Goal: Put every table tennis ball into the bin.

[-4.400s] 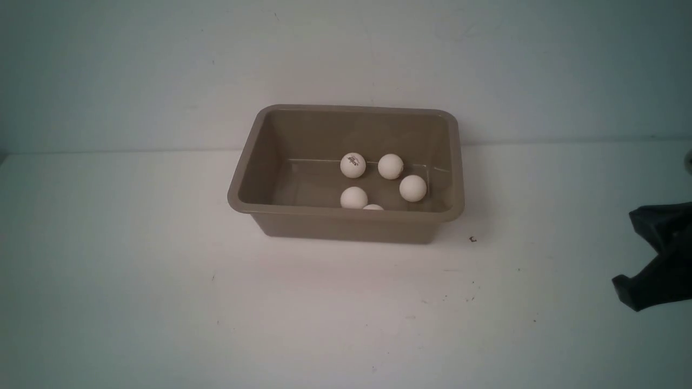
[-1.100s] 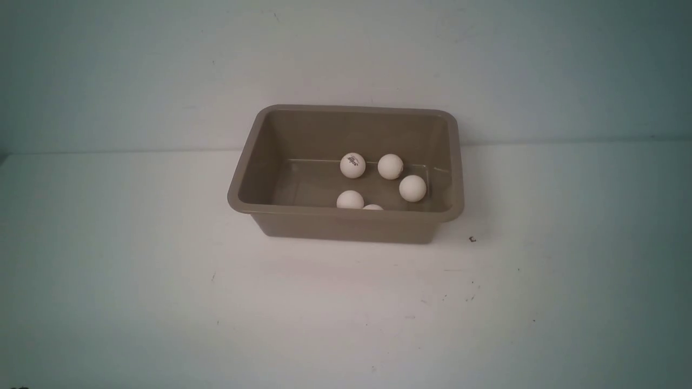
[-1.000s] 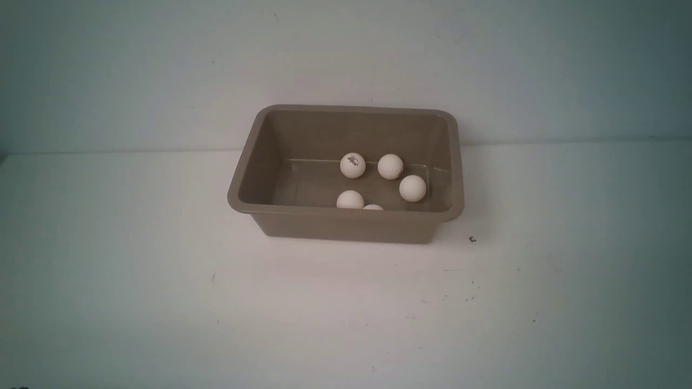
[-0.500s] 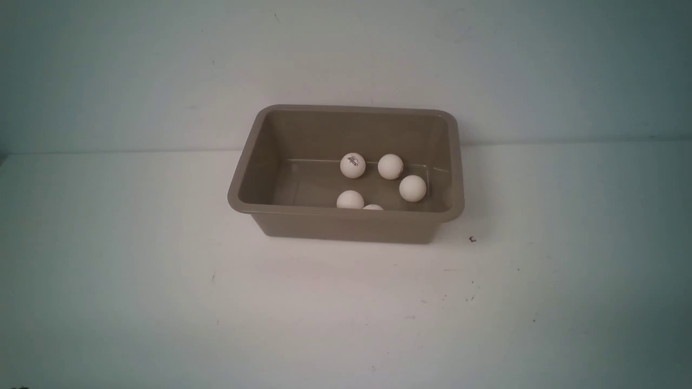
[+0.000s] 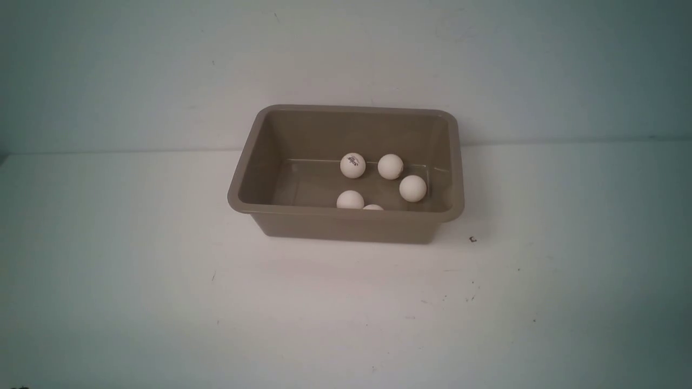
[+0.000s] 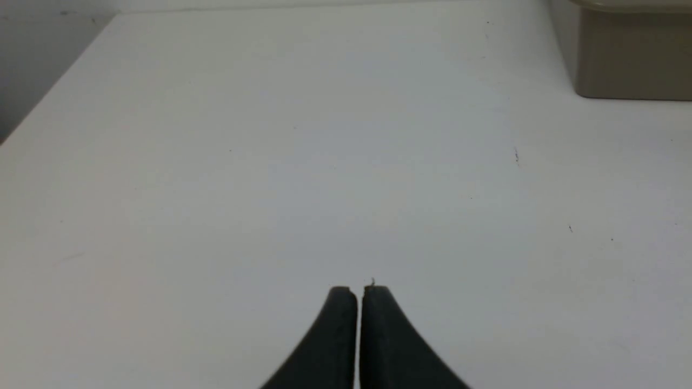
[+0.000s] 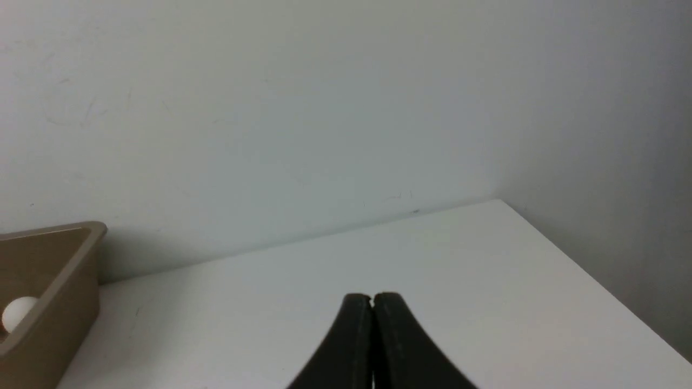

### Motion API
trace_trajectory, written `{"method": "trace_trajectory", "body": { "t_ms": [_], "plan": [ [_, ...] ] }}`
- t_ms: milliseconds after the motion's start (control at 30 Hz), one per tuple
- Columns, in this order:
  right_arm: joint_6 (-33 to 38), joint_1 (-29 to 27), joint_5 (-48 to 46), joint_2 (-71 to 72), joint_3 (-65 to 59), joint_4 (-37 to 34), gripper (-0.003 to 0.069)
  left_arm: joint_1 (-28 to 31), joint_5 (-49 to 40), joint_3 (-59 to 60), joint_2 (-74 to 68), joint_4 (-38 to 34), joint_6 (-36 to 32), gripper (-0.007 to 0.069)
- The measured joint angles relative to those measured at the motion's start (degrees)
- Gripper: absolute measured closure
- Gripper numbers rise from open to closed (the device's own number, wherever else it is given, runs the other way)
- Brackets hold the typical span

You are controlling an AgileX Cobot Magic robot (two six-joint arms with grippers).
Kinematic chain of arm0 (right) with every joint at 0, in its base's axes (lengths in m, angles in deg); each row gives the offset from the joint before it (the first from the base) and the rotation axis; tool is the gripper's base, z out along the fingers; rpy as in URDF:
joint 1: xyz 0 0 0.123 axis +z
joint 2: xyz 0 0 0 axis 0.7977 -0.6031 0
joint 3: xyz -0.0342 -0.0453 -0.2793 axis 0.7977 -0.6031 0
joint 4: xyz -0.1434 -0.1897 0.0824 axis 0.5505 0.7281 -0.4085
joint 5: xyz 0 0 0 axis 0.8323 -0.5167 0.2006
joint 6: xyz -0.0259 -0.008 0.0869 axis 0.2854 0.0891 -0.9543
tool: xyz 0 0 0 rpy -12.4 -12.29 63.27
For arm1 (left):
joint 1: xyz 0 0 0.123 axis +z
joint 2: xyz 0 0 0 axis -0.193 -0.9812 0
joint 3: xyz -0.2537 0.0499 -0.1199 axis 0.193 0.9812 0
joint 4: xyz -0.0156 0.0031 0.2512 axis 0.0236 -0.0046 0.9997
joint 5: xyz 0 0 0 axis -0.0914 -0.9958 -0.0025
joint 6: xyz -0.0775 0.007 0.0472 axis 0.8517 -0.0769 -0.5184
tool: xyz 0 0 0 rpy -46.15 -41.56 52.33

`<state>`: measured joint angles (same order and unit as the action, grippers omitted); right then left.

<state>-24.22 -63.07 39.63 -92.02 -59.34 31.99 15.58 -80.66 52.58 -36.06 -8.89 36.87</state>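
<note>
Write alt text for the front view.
A taupe-brown bin sits on a white table against a pale wall, with five white table tennis balls visible inside, one mostly hidden behind the near wall. No arm or gripper is in view.

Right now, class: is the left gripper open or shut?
Shut. In the left wrist view the left gripper's two dark fingers meet with only a hairline seam, holding nothing, above the bare white table.

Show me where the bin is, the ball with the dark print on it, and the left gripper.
bin (image 5: 346,225): front view, on its near outer wall.
ball with the dark print (image 5: 352,165): front view, middle of the ball, inside the bin.
left gripper (image 6: 359,292): left wrist view, between its two closed fingertips.
</note>
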Motion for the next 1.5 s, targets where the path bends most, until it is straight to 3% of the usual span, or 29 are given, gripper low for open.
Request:
{"method": "trace_trajectory", "body": {
  "t_ms": [333,733,1500],
  "plan": [
    [21.95,0.00,-1.01,5.88,-5.17,-19.29,0.0675,0.00,0.00,0.00,0.00,0.00,0.00,0.0629],
    [24.19,0.00,-7.70,6.37,-6.85,-21.48,0.0675,0.00,0.00,0.00,0.00,0.00,0.00,0.0629],
    [24.36,0.00,-8.09,6.37,-6.74,-21.83,0.0675,0.00,0.00,0.00,0.00,0.00,0.00,0.0629]
  ]
}}
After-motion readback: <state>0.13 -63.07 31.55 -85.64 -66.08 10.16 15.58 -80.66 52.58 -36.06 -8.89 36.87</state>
